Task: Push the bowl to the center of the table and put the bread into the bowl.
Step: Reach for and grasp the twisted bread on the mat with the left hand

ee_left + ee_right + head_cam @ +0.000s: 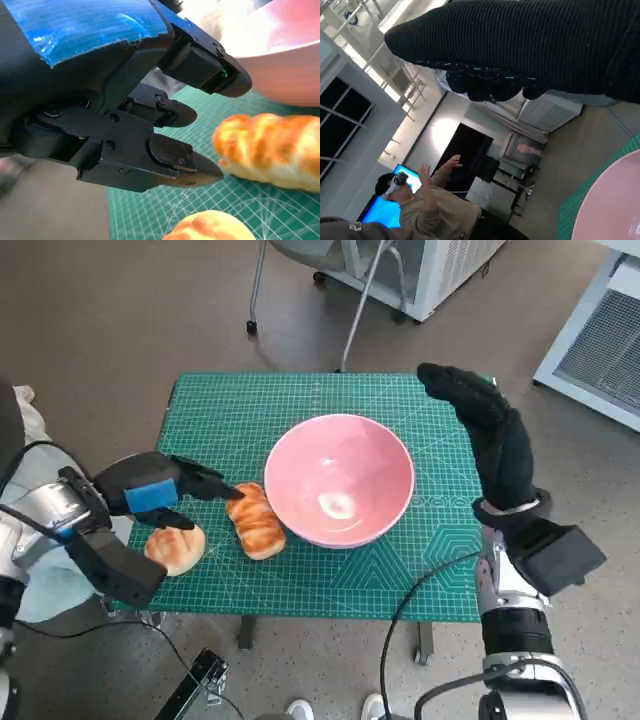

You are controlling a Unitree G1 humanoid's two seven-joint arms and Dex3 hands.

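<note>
The braided bread loaf [256, 521] lies left of centre in the head view, touching the pink bowl [340, 480], long axis up-down; the empty, spread left hand [165, 492] is nearest, right hand [490, 430] raised beside the bowl.

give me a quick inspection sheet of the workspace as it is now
surface: green cutting mat covering the small table
job's things: pink bowl near the middle, empty; braided bread beside its rim; round bread at the mat's edge
clutter: nothing seen
hands: left hand open, fingers by the braided bread; right hand open, raised beside the bowl
cables: black cable across the mat's corner
surroundings: chair legs, white cabinets, a person standing
</note>
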